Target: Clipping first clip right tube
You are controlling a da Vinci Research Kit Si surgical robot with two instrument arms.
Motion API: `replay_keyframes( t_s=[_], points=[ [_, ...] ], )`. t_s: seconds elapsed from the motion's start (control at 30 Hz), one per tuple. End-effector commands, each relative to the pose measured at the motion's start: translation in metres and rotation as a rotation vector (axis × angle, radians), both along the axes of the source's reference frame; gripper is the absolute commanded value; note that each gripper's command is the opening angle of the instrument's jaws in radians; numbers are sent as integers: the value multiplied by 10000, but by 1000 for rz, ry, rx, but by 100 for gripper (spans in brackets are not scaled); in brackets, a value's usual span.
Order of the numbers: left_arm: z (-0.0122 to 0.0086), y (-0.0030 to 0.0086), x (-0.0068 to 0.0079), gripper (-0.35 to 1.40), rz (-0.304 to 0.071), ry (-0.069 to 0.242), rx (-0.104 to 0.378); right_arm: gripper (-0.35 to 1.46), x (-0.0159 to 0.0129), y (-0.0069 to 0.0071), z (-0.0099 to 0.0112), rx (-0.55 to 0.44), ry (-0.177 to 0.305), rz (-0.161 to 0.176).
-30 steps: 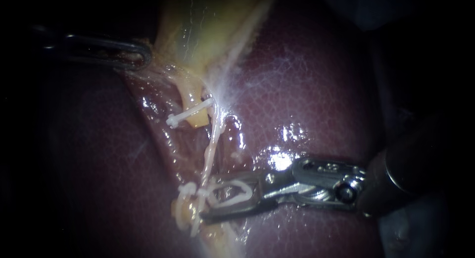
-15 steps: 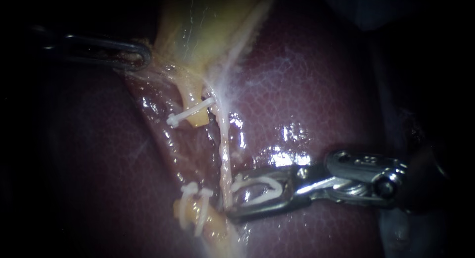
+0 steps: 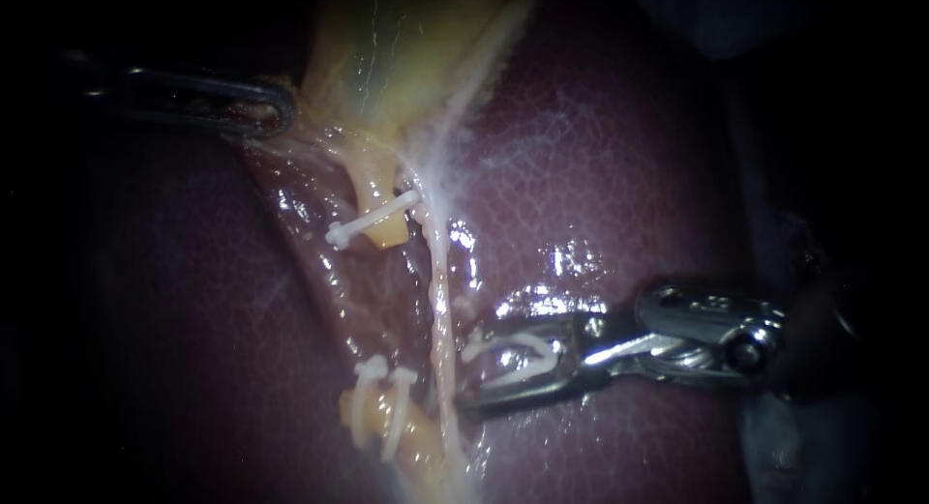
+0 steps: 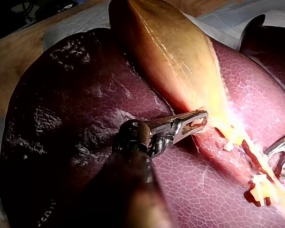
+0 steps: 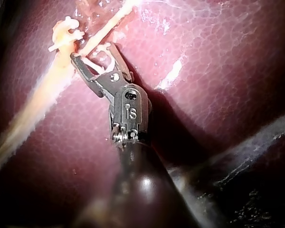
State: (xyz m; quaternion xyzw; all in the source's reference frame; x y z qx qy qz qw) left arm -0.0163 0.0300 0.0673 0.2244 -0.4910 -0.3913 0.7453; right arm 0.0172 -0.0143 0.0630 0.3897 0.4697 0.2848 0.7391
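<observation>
Endoscope: the left tool, at 10 o'clock, is clamped on the lower fringe of the gallbladder. In my judgement this draws it toward 12 o'clock so that the strands below stand taut and apart. The right tube, a thin pale strand, runs from centre toward 6 o'clock over the liver. The right tool enters from 3 o'clock. Its jaws are spread and bear on a white clip seated between them, with the tips at the tube's 3 o'clock side. Whether the tube lies inside the clip's mouth cannot be told. Placed clips sit on yellow stumps on the tube's 9 o'clock side, so room there is tight; the 3 o'clock side is bare liver. Left wrist: the left tool's hold on the fringe is confirmed. The liver's rim and the counter lie well apart from its jaws. Right wrist: the jaw tips meet the tube, and a clipped stump lies just beside one tip. Open liver flanks the shaft, leaving room to back out.
</observation>
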Motion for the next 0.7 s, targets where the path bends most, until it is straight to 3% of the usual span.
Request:
replay_keyframes(
  t_s=[0.03, 0.17, 0.4, 0.7],
  points=[
    [1, 0, -1, -35, -1, 1, -1, 49, 2, -2, 5, -1, 1, -1],
    [2, -1, -1, -35, -1, 2, -1, 49, 12, -6, 17, 17, 39, -1],
    [2, -1, 0, -35, -1, 1, -1, 49, 30, -6, 11, 142, 184, 57],
    [2, -1, 0, -35, 0, 1, -1, 49, 33, -3, -30, 244, 306, 61]
  ],
)
